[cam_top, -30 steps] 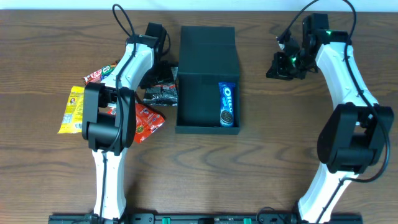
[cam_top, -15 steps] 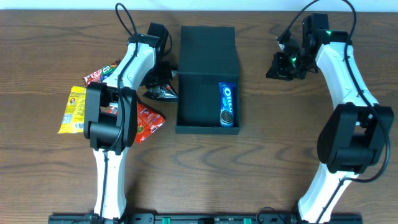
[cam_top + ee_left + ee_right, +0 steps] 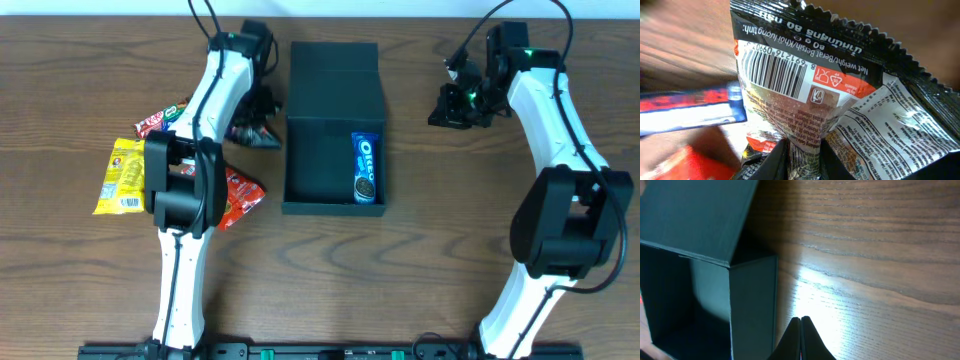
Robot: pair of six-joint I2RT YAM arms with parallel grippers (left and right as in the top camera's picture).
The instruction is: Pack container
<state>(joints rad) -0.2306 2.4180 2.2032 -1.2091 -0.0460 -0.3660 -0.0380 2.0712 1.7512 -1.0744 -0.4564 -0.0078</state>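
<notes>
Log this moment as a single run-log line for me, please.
left jaws: shut on black packet, left of container | right jaws: shut, empty, over table | container: open, Oreo pack inside

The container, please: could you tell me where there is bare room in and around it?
Inside the container, the floor is bare from the left wall to the Oreo packet against the right wall. Bare wood lies between its right wall and the right hand. Left of it is crowded: snack packets and the left hand holding a black packet.
</notes>
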